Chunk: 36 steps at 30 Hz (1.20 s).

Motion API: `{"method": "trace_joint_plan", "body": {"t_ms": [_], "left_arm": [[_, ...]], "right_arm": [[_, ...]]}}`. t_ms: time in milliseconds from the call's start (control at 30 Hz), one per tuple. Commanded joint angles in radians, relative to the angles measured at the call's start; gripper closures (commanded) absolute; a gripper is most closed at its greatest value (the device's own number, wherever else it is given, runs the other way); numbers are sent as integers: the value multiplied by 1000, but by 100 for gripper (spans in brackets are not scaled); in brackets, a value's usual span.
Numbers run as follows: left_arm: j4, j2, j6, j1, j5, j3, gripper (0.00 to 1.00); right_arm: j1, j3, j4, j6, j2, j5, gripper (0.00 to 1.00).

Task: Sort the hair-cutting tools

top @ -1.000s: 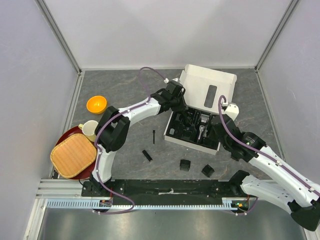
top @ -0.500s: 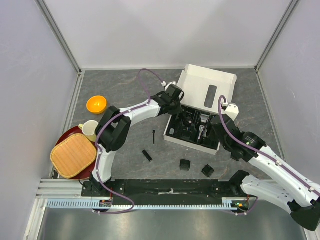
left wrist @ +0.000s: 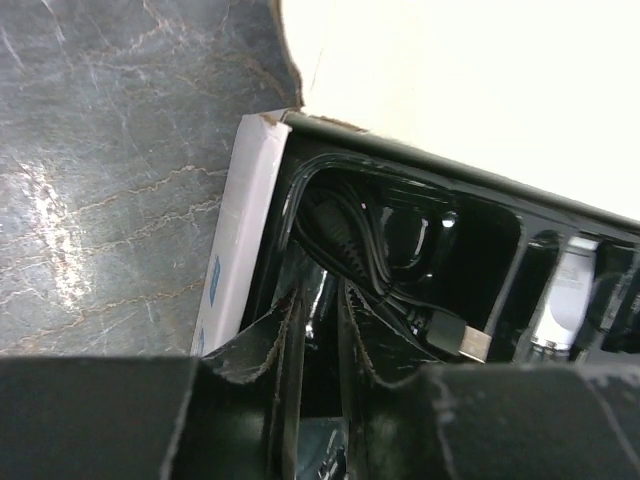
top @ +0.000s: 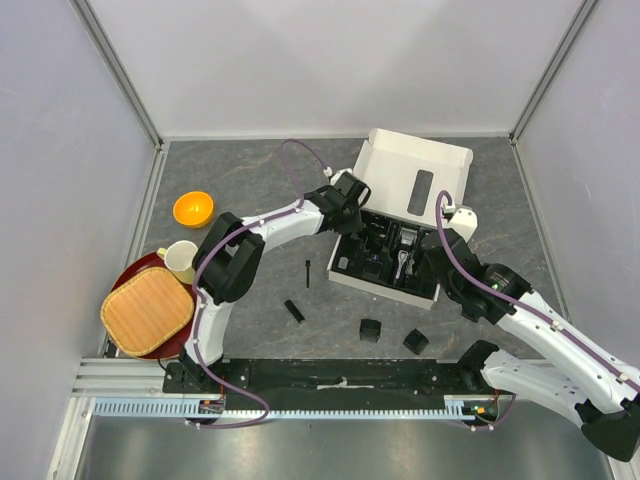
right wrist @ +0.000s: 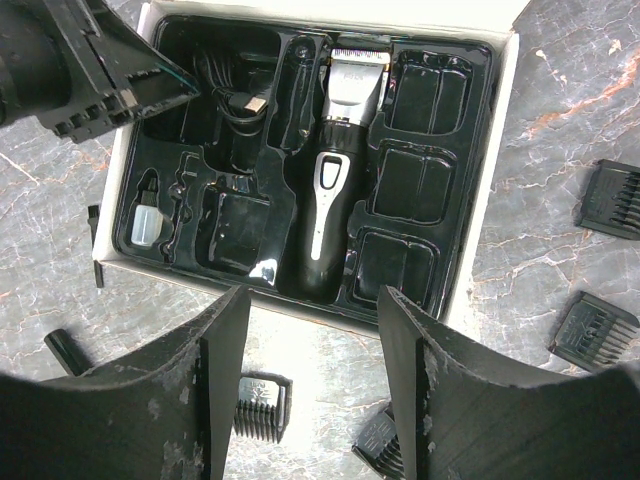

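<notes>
The white box's black tray holds the black-and-silver clipper, the coiled black cable and a tiny clear bottle. My left gripper hovers over the tray's far-left pocket. Its fingertips are shut with nothing between them, just short of the cable. My right gripper stands open and empty above the table at the box's near edge. Guard combs lie below it, and two more lie right of the box. A thin black brush lies left of the box.
The box's white lid stands open at the back. A small black piece lies near the front. An orange bowl, a cup and a woven mat on a red plate sit at the left.
My left gripper has moved lower and a little sideways toward its far-left corner. The right arm has stayed put.
</notes>
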Motion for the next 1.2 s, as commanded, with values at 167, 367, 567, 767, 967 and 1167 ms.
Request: {"method": "trace_joint_plan", "body": {"t_ms": [167, 367, 567, 767, 967, 1167], "left_arm": [[72, -153, 77, 1, 125, 20, 69], [150, -126, 44, -17, 322, -30, 74], [150, -54, 34, -42, 316, -41, 80], [128, -3, 110, -43, 213, 0, 82], [66, 19, 190, -43, 130, 40, 83], [89, -82, 212, -43, 131, 39, 80]], "right_arm": [[-3, -1, 1, 2, -6, 26, 38], [-4, -9, 0, 8, -17, 26, 38], [-4, -10, 1, 6, -21, 27, 38], [-4, -12, 1, 6, -24, 26, 38], [-4, -3, -5, 3, -24, 27, 37], [-4, 14, -17, 5, -23, 29, 37]]}}
